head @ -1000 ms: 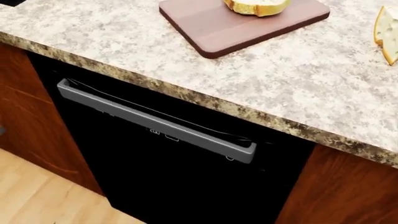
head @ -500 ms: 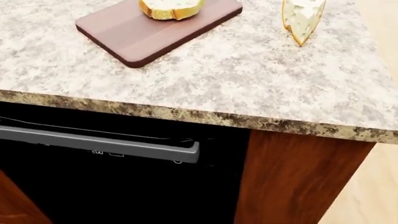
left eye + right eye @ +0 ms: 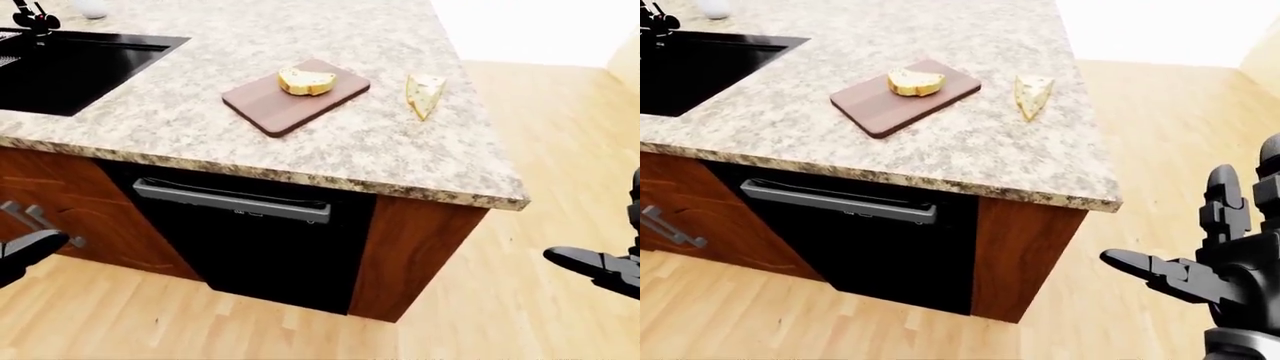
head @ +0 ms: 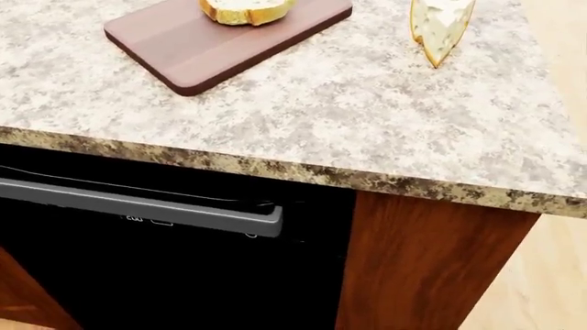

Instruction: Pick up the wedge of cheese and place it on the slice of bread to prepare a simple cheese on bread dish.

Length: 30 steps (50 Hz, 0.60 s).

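A pale yellow wedge of cheese [image 3: 424, 94] stands on the speckled granite counter [image 3: 330, 142], near its right end. To its left a slice of bread [image 3: 306, 80] lies on a brown cutting board [image 3: 285, 105]. My right hand [image 3: 1215, 259] hangs open low at the right of the right-eye view, well below and to the right of the counter, with nothing in it. Only a tip of my left hand [image 3: 28, 247] shows at the left edge of the left-eye view, low beside the cabinets. The head view shows the cheese [image 4: 440, 24] and bread [image 4: 246, 9] cut by its top edge.
A black sink [image 3: 70, 67] with a faucet [image 3: 30, 16] is set in the counter at top left. Under the counter is a black dishwasher [image 3: 250, 240] with a grey handle [image 3: 232, 199], flanked by wooden cabinets [image 3: 410, 255]. Wood floor [image 3: 540, 150] spreads to the right.
The camera has swung right and then settled: the board, bread and cheese slid left across the head view, the counter's right end came into sight. The objects themselves have not moved.
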Available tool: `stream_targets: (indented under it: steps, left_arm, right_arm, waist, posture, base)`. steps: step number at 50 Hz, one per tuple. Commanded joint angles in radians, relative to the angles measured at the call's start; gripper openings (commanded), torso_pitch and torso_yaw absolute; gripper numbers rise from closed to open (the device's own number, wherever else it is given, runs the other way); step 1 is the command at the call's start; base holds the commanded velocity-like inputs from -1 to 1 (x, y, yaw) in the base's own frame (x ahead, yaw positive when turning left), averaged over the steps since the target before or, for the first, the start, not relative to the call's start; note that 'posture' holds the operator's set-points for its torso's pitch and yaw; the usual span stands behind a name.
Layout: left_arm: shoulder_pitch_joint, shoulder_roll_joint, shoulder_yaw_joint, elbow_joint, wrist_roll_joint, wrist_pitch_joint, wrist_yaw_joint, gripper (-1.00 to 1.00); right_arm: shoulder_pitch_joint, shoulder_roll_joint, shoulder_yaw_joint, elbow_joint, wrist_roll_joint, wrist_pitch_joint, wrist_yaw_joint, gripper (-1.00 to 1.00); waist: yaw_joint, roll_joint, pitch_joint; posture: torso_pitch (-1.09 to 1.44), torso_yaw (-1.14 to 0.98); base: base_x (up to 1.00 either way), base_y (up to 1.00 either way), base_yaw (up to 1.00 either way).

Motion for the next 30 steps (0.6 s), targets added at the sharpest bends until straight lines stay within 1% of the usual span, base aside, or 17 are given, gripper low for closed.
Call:
stream_targets:
  steps: [1,5,6,7,8,12,14,19,20,22,25,26,28,29,30]
  left_arm:
    - [-0.01,0.019,0.014,-0.029,-0.001,-0.03,-0.004,1.0]
    - [-0.01,0.02,0.016,-0.028,-0.003,-0.029,-0.004,1.0]
    - [-0.01,0.019,0.014,-0.027,-0.001,-0.03,-0.004,1.0]
    - [-0.009,0.016,0.009,-0.023,0.006,-0.036,-0.008,1.0]
    - [-0.009,0.017,0.01,-0.024,0.005,-0.035,-0.008,1.0]
    - [-0.01,0.022,0.021,-0.032,-0.008,-0.024,-0.003,1.0]
    - [-0.009,0.019,0.016,-0.027,-0.002,-0.029,-0.005,1.0]
    - [-0.009,0.021,0.017,-0.03,-0.005,-0.027,-0.004,1.0]
    - [-0.009,0.019,0.014,-0.029,-0.002,-0.029,-0.004,1.0]
    - [-0.009,0.018,0.014,-0.031,-0.002,-0.028,-0.004,1.0]
    - [-0.01,0.018,0.013,-0.028,0.0,-0.031,-0.006,1.0]
    - [-0.01,0.017,0.011,-0.026,0.002,-0.033,-0.007,1.0]
    - [-0.01,0.018,0.013,-0.029,-0.001,-0.03,-0.005,1.0]
    - [-0.009,0.016,0.01,-0.026,0.003,-0.034,-0.008,1.0]
    - [-0.01,0.018,0.014,-0.03,-0.002,-0.03,-0.006,1.0]
  right_arm:
    - [-0.007,-0.011,0.0,-0.021,-0.002,-0.033,0.004,1.0]
    - [-0.006,-0.011,0.001,-0.017,-0.008,-0.034,0.006,1.0]
    - [-0.007,-0.011,0.001,-0.018,-0.008,-0.032,0.005,1.0]
    - [-0.008,-0.011,0.001,-0.019,-0.008,-0.03,0.004,1.0]
    - [-0.007,-0.011,0.002,-0.017,-0.011,-0.031,0.006,1.0]
    - [-0.009,-0.01,-0.003,-0.019,-0.009,-0.028,0.006,1.0]
    - [-0.009,-0.011,-0.01,-0.025,-0.002,-0.022,0.004,1.0]
    - [-0.007,-0.01,-0.007,-0.026,-0.007,-0.022,0.003,1.0]
    - [-0.007,-0.01,-0.007,-0.025,-0.007,-0.023,0.004,1.0]
    - [-0.009,-0.011,-0.007,-0.022,-0.01,-0.022,0.003,1.0]
    - [-0.01,-0.012,-0.007,-0.023,-0.009,-0.02,0.002,1.0]
    - [-0.011,-0.012,-0.008,-0.024,-0.008,-0.018,0.001,1.0]
    - [-0.011,-0.013,-0.006,-0.023,-0.009,-0.018,0.001,1.0]
    - [-0.011,-0.013,-0.006,-0.025,-0.011,-0.017,0.001,1.0]
    - [-0.011,-0.012,-0.009,-0.027,-0.008,-0.015,0.001,1.0]
  waist:
    - [0.0,0.002,-0.011]
    - [0.0,0.0,-0.011]
    - [0.001,0.003,-0.032]
    - [0.002,0.004,-0.016]
    - [0.002,0.005,-0.009]
    - [0.002,0.008,0.001]
    - [0.002,0.004,0.003]
    - [0.002,-0.017,0.009]
    - [0.001,-0.018,0.008]
    - [-0.001,-0.006,0.004]
    - [0.0,-0.015,-0.001]
    - [0.0,-0.013,-0.003]
    - [-0.002,-0.001,0.003]
    - [-0.005,0.009,0.013]
    - [-0.008,0.019,0.016]
  posture:
    - [0.0,0.0]
    - [0.0,0.0]
    - [0.0,0.0]
    - [0.0,0.0]
    - [0.0,0.0]
    - [0.0,0.0]
    - [0.0,0.0]
    - [0.0,0.0]
    - [0.0,0.0]
    - [0.0,0.0]
    - [0.0,0.0]
    - [0.0,0.0]
    - [0.0,0.0]
    - [0.0,0.0]
    - [0.0,0.0]
  base:
    - [0.0,0.0,0.0]
    - [0.0,0.0,0.0]
    - [0.07,0.0,0.0]
    - [0.08,0.0,0.0]
    - [0.09,0.0,0.0]
    - [0.14,0.0,0.0]
    - [0.16,0.0,0.0]
    - [0.2,0.0,0.0]
    - [0.24,0.0,0.0]
    - [0.24,0.0,0.0]
    - [0.27,0.0,0.0]
    - [0.34,0.0,0.0]
    - [0.4,0.0,0.0]
    - [0.46,0.0,0.0]
    - [0.52,0.0,0.0]
